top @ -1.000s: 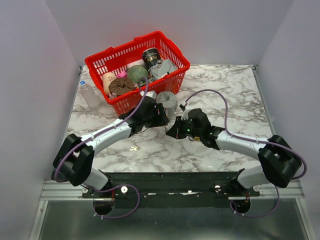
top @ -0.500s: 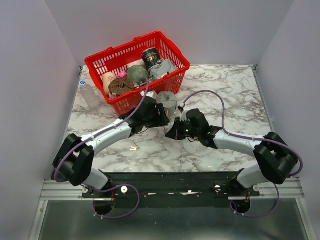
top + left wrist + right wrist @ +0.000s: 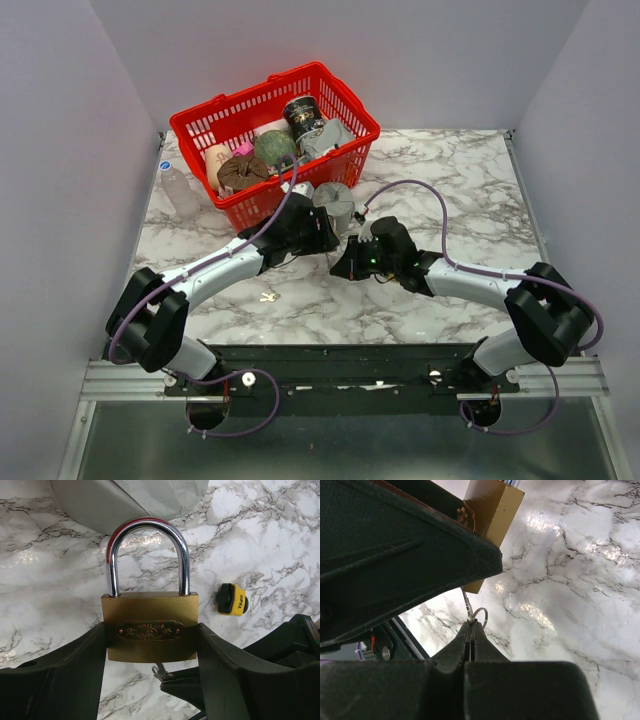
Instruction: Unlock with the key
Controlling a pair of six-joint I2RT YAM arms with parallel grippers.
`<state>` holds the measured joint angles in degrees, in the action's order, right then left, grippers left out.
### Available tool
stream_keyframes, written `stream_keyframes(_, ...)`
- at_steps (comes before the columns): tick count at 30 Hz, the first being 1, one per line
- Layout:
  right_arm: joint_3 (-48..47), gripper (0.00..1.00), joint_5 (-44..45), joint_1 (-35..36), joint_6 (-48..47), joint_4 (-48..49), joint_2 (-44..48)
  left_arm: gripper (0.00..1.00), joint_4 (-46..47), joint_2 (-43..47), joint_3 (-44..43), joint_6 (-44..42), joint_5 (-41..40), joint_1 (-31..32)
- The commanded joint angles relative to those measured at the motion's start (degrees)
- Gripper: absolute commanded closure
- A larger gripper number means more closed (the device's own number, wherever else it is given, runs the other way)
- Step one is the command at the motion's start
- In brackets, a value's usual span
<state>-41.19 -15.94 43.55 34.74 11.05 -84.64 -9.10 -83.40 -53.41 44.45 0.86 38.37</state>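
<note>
Left wrist: L gripper (image 3: 150, 647) clamps padlock (image 3: 149, 627); R gripper (image 3: 471, 629) pinches key (image 3: 159, 670); tag (image 3: 231, 599) reads OPEL.

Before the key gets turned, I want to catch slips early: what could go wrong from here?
1. The right gripper pinches the thin key only at its fingertips, so a turn could twist it loose.
2. The left gripper holds the padlock by its smooth sides, and the key's push might slide it out.
3. Both grippers crowd together under the padlock, so they could bump.
</note>
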Motion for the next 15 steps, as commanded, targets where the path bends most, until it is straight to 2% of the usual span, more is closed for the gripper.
stream_keyframes(1, -1.4, 0.99, -0.9, 0.3, 0.4, 0.4, 0.1, 1.0, 4.8, 2.5, -0.4, 0.2, 0.7, 0.3)
stream_keyframes(15, -2.7, 0.99, -1.1, 0.4, 1.0, 0.3, -1.1, 1.0, 4.6, 2.4, -0.4, 0.1, 0.5, 0.4)
